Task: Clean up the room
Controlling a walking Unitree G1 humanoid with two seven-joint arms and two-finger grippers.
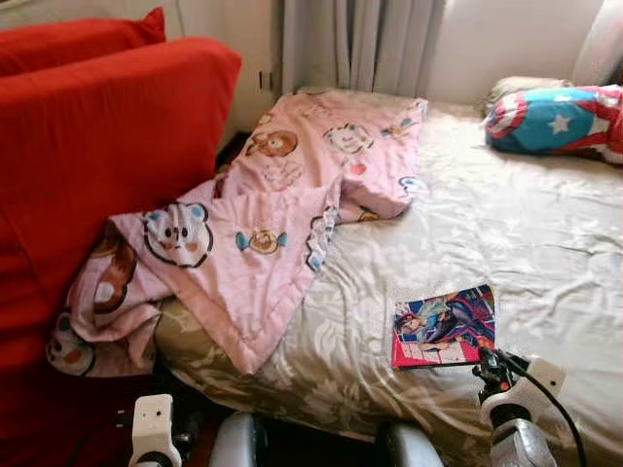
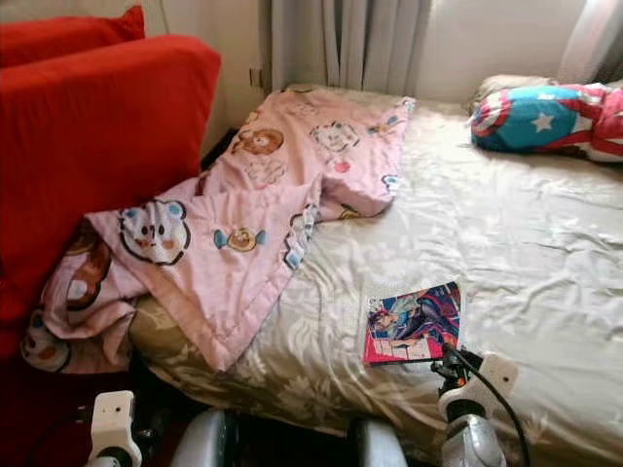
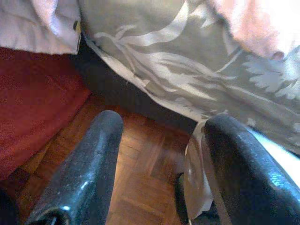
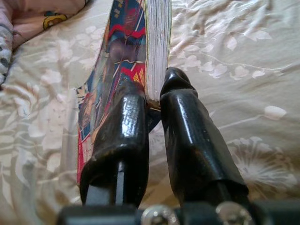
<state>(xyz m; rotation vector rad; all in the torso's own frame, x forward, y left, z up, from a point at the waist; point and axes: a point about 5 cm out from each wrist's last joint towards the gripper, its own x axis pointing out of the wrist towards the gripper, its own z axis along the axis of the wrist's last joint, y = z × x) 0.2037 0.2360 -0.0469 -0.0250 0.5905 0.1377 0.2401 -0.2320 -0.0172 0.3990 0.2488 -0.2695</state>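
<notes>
Head views: bed (image 1: pixel 545 243) with pale floral sheet takes most of the scene; pink cartoon blanket (image 1: pixel 273 224) rumpled across its left side and spilling off the edge against the red sofa (image 1: pixel 107 146), so it reads as not yet tidied; star-print pillow (image 1: pixel 555 119) at the far right, cut off by the frame; comic book (image 1: pixel 444 326) is held above the sheet near the front edge, right gripper (image 1: pixel 494 368) at its near corner; the wrist housing hides the fingers here; grey curtain (image 1: pixel 365 44) behind the bed, top cropped.

Left wrist view: left gripper (image 3: pixel 161 173) low beside the bed, fingers spread apart, nothing between them; wood floor (image 3: pixel 140 187) below, hanging bed sheet (image 3: pixel 187 61) and a red patch of sofa beyond; looks idle, parked out of the way; something whitish sits past the fingers, too blurred to name.

Right wrist view: right gripper fingers (image 4: pixel 124 136) pinched on the comic book's edge, page block showing between them; probably gripping the thin edge to hold it off the soft sheet; how deep the grip goes is hard to tell, the book's far end is cropped.
</notes>
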